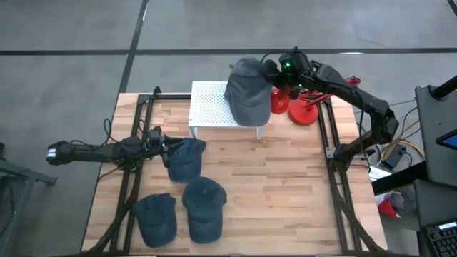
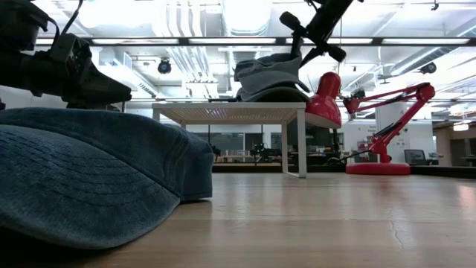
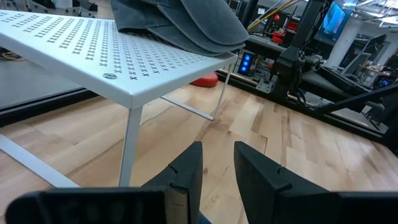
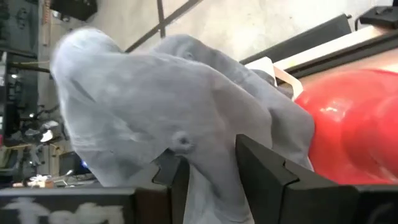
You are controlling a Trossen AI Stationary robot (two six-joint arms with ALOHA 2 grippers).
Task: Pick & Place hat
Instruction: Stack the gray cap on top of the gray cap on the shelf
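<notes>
High view: the grey hat point(image 1: 248, 89) was seen on the white stand point(image 1: 209, 105), beside the partly open right gripper point(image 1: 270, 69). Left wrist view: the left gripper point(image 3: 217, 163) was found slightly parted, empty above the bench point(image 3: 298, 149).

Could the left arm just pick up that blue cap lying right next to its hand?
Probably yes. The left hand sits right at the edge of the blue cap, its fingers a little apart, with nothing between them. The other two blue caps lie nearer the table's front edge.
</notes>
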